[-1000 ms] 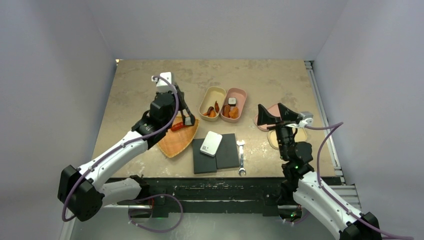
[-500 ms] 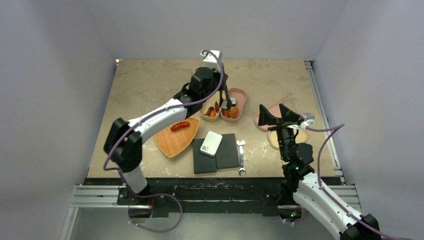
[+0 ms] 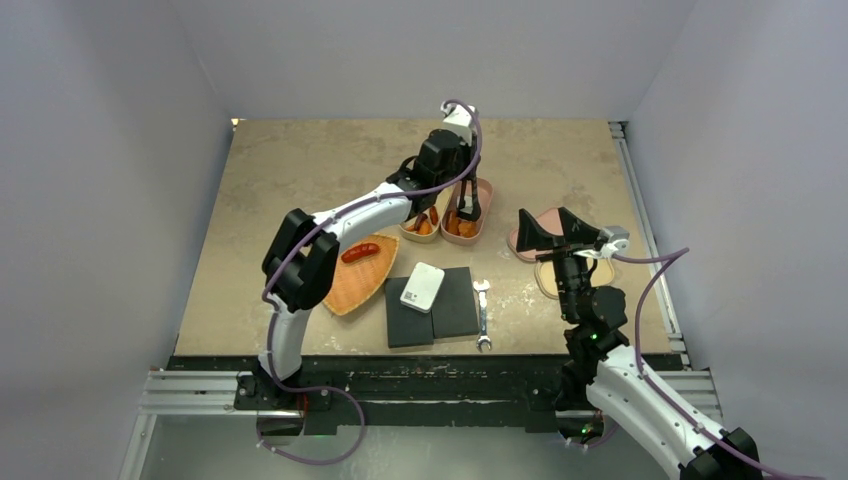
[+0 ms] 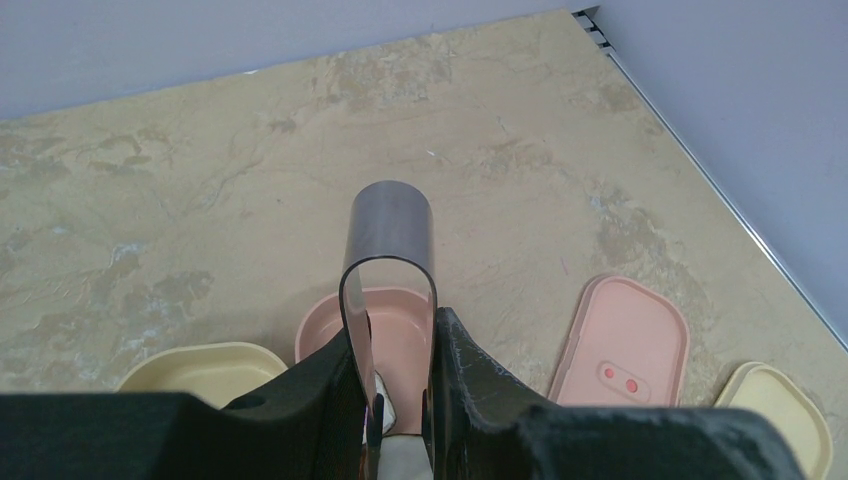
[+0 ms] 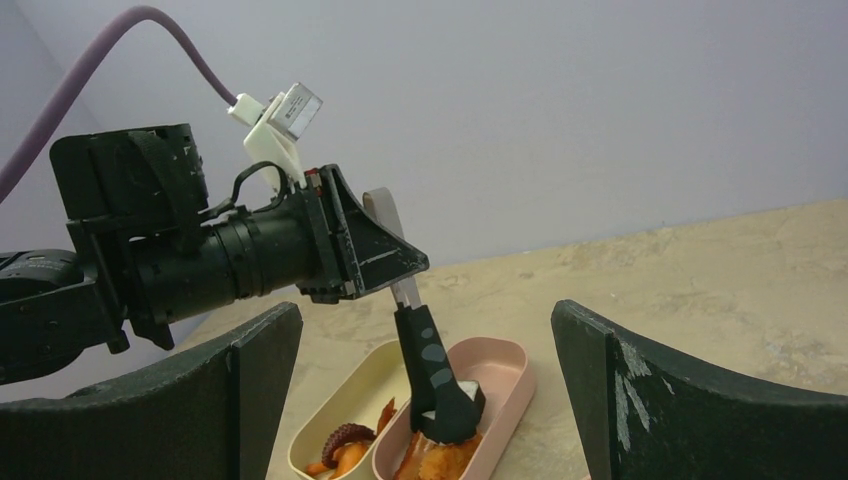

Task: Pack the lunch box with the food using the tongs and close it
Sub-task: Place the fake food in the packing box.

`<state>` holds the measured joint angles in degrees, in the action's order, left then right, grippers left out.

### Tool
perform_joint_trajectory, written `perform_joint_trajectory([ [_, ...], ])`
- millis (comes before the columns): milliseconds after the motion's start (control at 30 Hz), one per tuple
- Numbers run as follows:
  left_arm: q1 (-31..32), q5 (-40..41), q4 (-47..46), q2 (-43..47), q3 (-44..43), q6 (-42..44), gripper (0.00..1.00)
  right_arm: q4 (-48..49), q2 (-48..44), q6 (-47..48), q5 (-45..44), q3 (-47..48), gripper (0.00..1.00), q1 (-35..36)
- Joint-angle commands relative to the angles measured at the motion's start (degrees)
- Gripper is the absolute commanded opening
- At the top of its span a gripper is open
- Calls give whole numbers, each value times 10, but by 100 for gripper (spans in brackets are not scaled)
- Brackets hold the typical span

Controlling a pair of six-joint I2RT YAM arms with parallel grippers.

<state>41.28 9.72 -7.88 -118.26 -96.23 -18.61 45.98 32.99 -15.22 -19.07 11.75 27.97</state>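
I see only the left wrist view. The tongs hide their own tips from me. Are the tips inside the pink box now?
Observer: Yes. In the right wrist view the tongs reach down into the pink box, with a white piece at their tips.
Operator: Is any food left outside?
Observer: One red sausage lies on the orange plate.
Operator: And the right gripper?
Observer: The right gripper is open and holds nothing.

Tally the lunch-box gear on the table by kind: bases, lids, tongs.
Bases: 2 (pink oval plastic base, cream oval plastic base)
Lids: 2 (pink oval plastic lid, cream oval plastic lid)
Tongs: 1 (slim dark metal tongs)
Total: 5
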Motion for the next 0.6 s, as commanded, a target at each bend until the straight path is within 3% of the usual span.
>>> perform_joint_trajectory([
  [0, 0, 1, -17, 2, -34, 10, 9, 21, 0, -2, -14, 0, 99, 0],
  [267, 0, 11, -19, 15, -21, 16, 27, 21, 2, -2, -12, 0, 99, 0],
  [567, -1, 15, -26, 32, -14, 20, 32, 23, 11, -2, -8, 3, 99, 1],
])
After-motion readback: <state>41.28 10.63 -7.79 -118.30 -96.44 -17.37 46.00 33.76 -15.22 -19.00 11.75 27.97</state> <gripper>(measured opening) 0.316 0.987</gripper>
